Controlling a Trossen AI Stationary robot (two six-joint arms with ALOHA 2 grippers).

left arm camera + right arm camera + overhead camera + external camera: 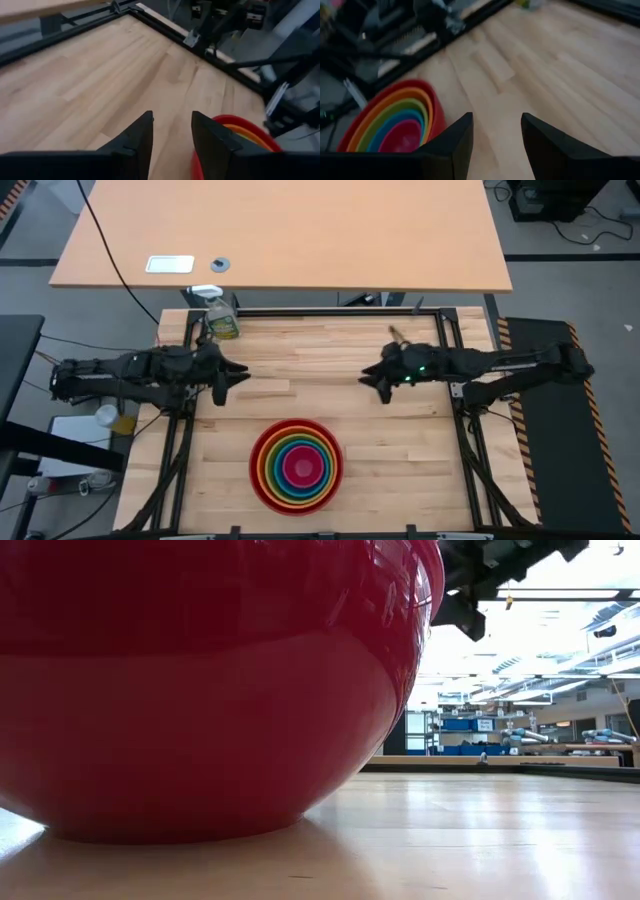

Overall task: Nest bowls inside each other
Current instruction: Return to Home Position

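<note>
The bowls (296, 464) stand nested near the table's near edge: red outermost, then orange, yellow-green and blue, with magenta pink in the middle. They also show in the right wrist view (395, 125), and the red bowl's wall (200, 680) fills the low view, its base on the wood. My left gripper (240, 377) hovers at the table's left, open, with nothing between its fingers (172, 132). My right gripper (368, 380) hovers at the right, also open and empty (497, 130). Both are clear of the bowls.
A green spray bottle (222, 320) stands at the table's far left corner. A dark metal frame (330, 311) runs round the table. Bare wood (310, 370) lies between the two grippers, beyond the bowls.
</note>
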